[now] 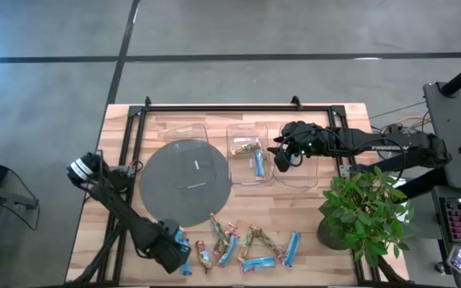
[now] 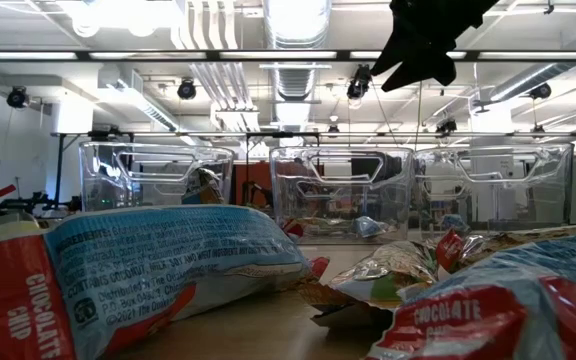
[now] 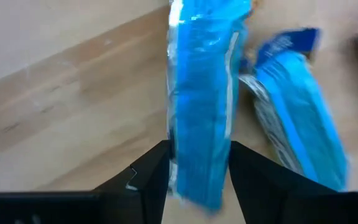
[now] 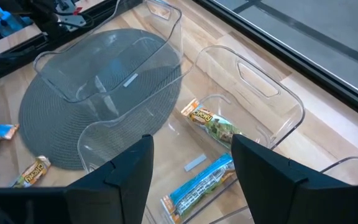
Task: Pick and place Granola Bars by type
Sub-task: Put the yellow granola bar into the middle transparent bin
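Note:
Several granola bars, blue and multicoloured, lie in a row along the table's near edge. My left gripper is down at the row's left end, part open around a blue bar. A second blue bar lies beside it. My right gripper hangs open and empty above the middle clear bin. A multicoloured bar and a blue bar lie on that bin's floor. My left gripper has the blue bar between its two open fingers, one on each long side, near one end. The rest of the bar runs on ahead of the fingertips.
Three clear bins stand in a row at the far side: the left one partly on a round grey mat, the right one below my right arm. A potted plant fills the table's near right corner.

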Robot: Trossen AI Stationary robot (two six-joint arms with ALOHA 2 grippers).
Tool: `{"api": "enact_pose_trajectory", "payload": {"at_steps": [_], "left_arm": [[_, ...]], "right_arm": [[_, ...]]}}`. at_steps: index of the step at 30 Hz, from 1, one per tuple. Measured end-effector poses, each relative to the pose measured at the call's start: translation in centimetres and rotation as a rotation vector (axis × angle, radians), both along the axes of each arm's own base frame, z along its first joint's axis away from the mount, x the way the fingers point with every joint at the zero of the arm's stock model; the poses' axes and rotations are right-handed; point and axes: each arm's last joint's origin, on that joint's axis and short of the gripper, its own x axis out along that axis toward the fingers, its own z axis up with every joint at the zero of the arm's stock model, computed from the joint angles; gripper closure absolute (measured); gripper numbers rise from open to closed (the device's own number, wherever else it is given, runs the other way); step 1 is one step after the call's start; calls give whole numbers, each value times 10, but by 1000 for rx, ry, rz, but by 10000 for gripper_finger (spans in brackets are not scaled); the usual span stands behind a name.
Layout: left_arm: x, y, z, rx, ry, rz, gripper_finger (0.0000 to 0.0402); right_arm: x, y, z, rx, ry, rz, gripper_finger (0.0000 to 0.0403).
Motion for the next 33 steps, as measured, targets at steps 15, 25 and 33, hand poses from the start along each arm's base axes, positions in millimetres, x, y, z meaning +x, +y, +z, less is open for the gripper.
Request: {"api": "enact_pose_trajectory", "payload": {"at_steps": [15,25,33], "left_arm": [[6,-5,-24,71,53,-9,289],[3,10,34,123,-307,6,346],[-13,67,136,416,-931,160,346]], "right_arm": [[0,0,-1,-3,5,1,197],[-1,0,-5,-1,17,1,197],[-1,0,-5,-12,21,12,197]]}}
